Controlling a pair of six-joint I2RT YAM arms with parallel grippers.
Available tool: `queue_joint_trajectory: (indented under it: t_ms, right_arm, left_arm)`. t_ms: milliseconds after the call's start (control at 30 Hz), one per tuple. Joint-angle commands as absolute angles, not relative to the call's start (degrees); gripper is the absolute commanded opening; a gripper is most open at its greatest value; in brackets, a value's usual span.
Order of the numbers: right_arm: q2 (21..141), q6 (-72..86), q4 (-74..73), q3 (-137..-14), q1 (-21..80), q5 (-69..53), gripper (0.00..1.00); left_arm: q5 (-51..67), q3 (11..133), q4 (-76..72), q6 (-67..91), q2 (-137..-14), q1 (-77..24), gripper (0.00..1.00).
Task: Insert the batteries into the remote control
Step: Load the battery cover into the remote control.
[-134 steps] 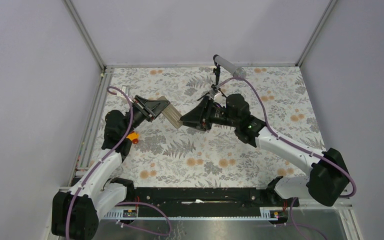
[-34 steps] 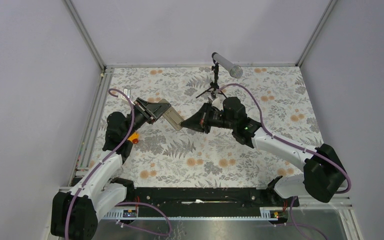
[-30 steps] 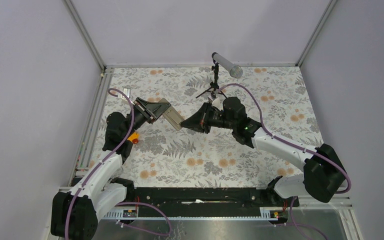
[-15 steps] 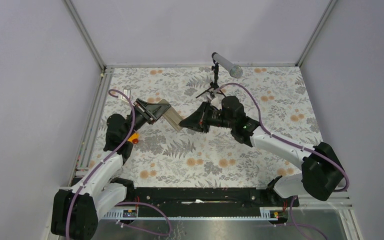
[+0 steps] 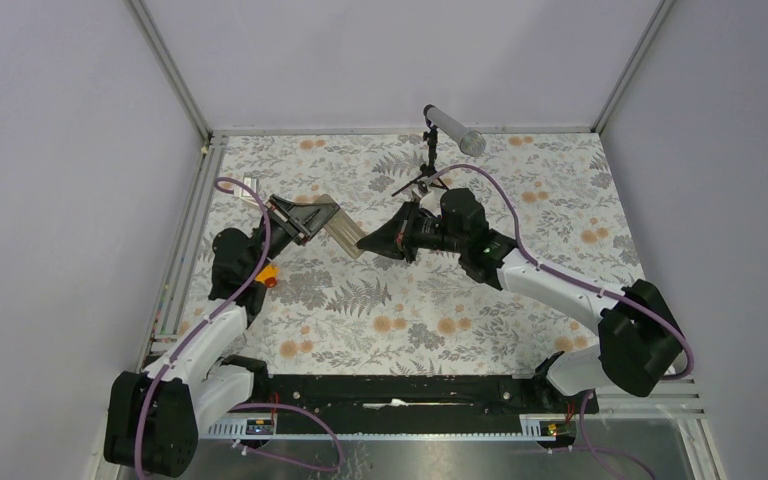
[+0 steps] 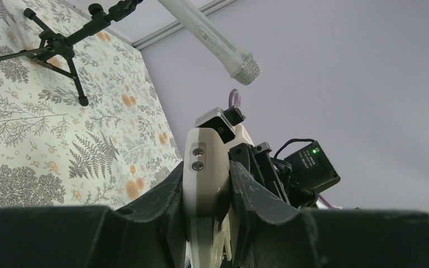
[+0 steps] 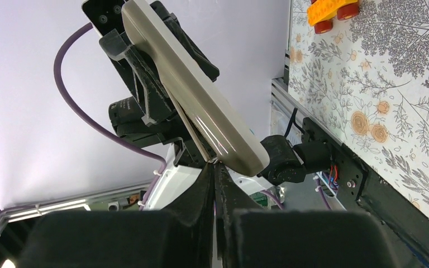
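Note:
My left gripper [image 5: 317, 219] is shut on the remote control [image 5: 344, 233] and holds it in the air above the table, beige-grey back showing. In the left wrist view the remote control [image 6: 203, 162] stands on edge between the fingers of my left gripper [image 6: 206, 184]. My right gripper [image 5: 363, 243] is shut, and its tips meet the remote's free end. Seen from the right wrist, the right gripper [image 7: 213, 163] touches the seam along the edge of the remote control [image 7: 201, 95]. I see nothing between its fingers. The batteries seem to be in the small white pack at the back left of the table.
An orange toy car [image 5: 265, 274] lies on the floral table below the left arm, the same toy car [image 7: 333, 9] showing from the right wrist. A microphone [image 5: 453, 132] on a small black tripod [image 6: 61, 47] stands at the back centre. A metal rail [image 5: 195, 230] runs along the left edge.
My right gripper has edged left, closing onto the remote's end. The left gripper and the remote have barely shifted.

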State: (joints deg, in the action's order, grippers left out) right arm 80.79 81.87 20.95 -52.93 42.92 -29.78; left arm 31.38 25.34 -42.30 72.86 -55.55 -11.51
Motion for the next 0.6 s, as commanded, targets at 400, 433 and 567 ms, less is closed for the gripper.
queue_joint_trajectory:
  t_ms: [400, 433, 567]
  right_arm:
    - [81.86, 80.63, 15.87, -57.44, 42.9, -28.32, 0.31]
    - [81.5, 80.34, 15.32, -57.56, 42.95, -28.11, 0.33]
    - [80.8, 79.72, 13.1, -58.0, 42.96, -27.82, 0.38]
  left_arm:
    - [33.99, 26.63, -47.79, 76.48, -55.68, -12.29, 0.0]
    - [33.66, 26.51, -47.93, 76.91, -55.87, -12.12, 0.0]
    - [33.59, 26.24, -49.7, 80.07, -57.54, -11.37, 0.0]
